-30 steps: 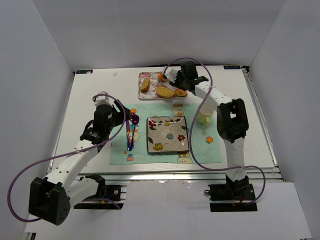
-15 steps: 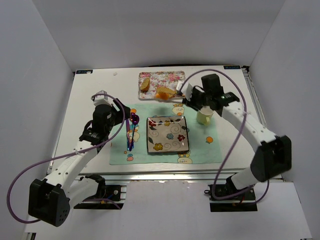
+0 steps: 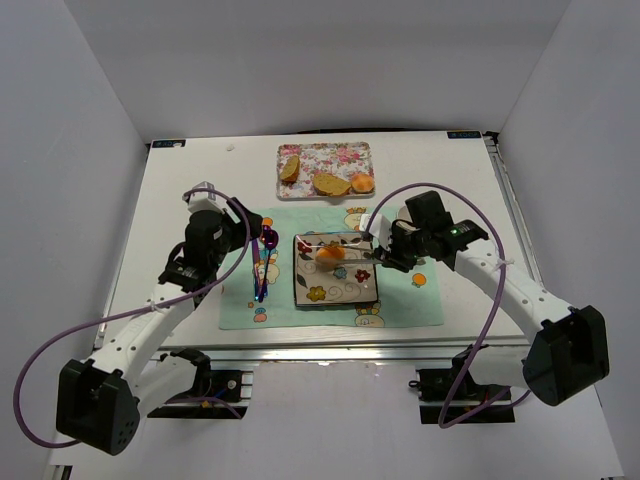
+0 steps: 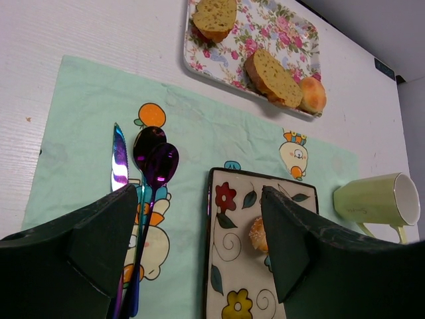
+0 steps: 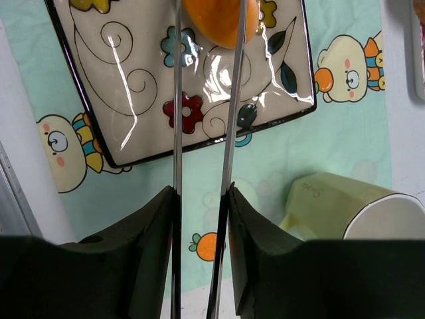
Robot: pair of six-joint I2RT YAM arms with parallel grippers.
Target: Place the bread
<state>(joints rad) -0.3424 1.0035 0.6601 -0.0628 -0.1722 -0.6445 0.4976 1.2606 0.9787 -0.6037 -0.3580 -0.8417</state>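
Lab test booth, plain white walls (image 3: 300, 60)

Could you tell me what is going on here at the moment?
The right gripper is shut on a pair of metal tongs, and the tongs pinch a small orange bread piece over the square flower-patterned plate on the green placemat; whether it touches the plate is unclear. The left gripper hangs open above the placemat near the cutlery, holding nothing. Three other bread pieces lie on the floral tray at the back.

Bright even overhead light; soft shadows; glare streaks on plate (image 5: 133, 100); focus sharp.
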